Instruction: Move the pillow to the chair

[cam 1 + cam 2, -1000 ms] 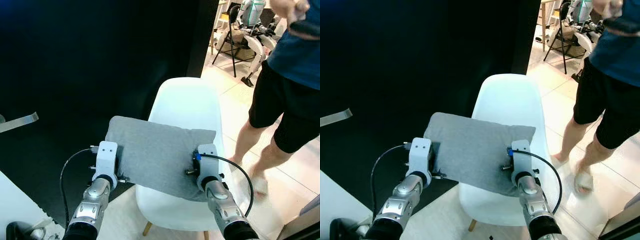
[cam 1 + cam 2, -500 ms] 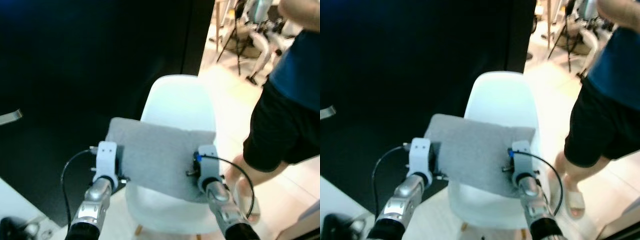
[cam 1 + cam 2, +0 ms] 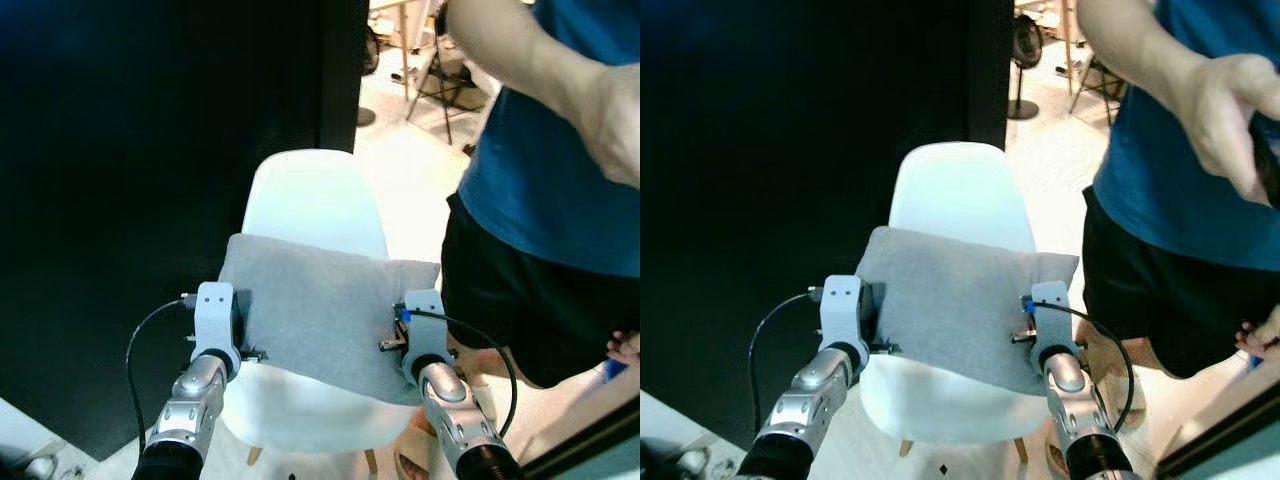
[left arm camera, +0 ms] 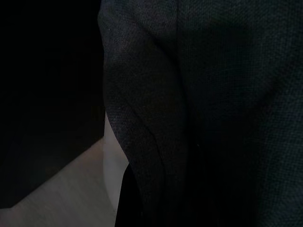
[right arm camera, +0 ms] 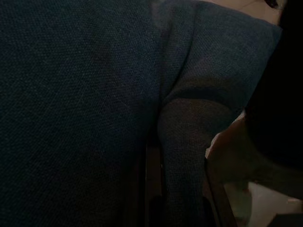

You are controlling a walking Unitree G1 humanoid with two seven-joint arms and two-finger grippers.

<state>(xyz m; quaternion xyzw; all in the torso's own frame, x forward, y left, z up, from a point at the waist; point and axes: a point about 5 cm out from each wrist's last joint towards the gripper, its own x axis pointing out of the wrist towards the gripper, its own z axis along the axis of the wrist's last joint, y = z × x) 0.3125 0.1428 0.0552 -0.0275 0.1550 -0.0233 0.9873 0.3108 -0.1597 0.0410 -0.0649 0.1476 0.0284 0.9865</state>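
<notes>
A grey pillow [image 3: 315, 305] hangs flat between my two grippers, just above the seat of a white shell chair [image 3: 305, 195]. My left gripper [image 3: 228, 328] holds the pillow's left edge and my right gripper [image 3: 405, 330] its right edge; both are shut on it, with the fingers hidden by the fabric. Creased grey pillow cloth [image 4: 199, 109] sits close up in the left wrist view, with a strip of pale floor beside it. A pinched fold of the pillow [image 5: 184, 142] runs through the right wrist view.
A person [image 3: 560, 150] in a blue shirt and black shorts stands very close on the right, beside the chair and my right arm. A black wall [image 3: 150, 140] runs behind and left of the chair. Pale floor [image 3: 1050, 160] stretches beyond, with chair legs and stands far back.
The camera has swung, so the chair sits further left in the picture and the person looms much larger on the right. Both grippers keep the same hold on the pillow.
</notes>
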